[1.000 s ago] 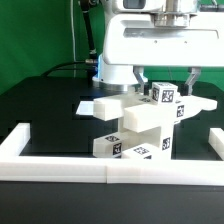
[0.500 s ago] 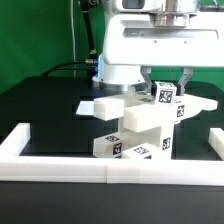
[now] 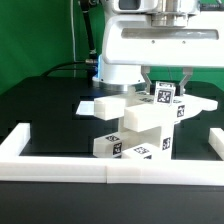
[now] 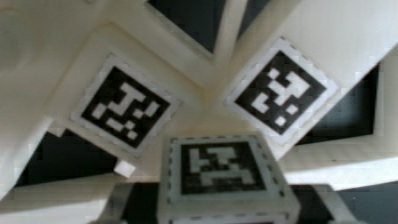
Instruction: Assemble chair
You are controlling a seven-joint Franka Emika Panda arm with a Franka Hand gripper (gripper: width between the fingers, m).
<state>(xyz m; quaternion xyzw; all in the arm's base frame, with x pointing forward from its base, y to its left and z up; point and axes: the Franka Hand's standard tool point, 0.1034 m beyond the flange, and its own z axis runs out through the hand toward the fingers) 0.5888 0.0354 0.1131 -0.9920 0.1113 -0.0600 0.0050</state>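
Note:
The chair point(image 3: 135, 128) is a partly joined stack of chunky white tagged blocks in the middle of the black table. A small cube-like leg point(image 3: 163, 96) with a square tag sits at the top of the stack. My gripper point(image 3: 166, 88) hangs straight over it, one finger on each side of the leg. In the wrist view the leg point(image 4: 217, 170) lies between my dark finger pads point(image 4: 139, 200), which touch its sides. Two tagged slabs point(image 4: 121, 100) of the chair spread out beyond it. The leg's underside and its joint with the stack are hidden.
A low white border wall point(image 3: 60, 166) runs along the front and up both sides point(image 3: 20, 140). A white block point(image 3: 103, 106) juts from the stack toward the exterior view's left. The robot's large white body point(image 3: 150, 45) fills the space above the chair.
My fingers have drawn inward from a wider spread and now sit against the small leg. The chair stack has stayed put.

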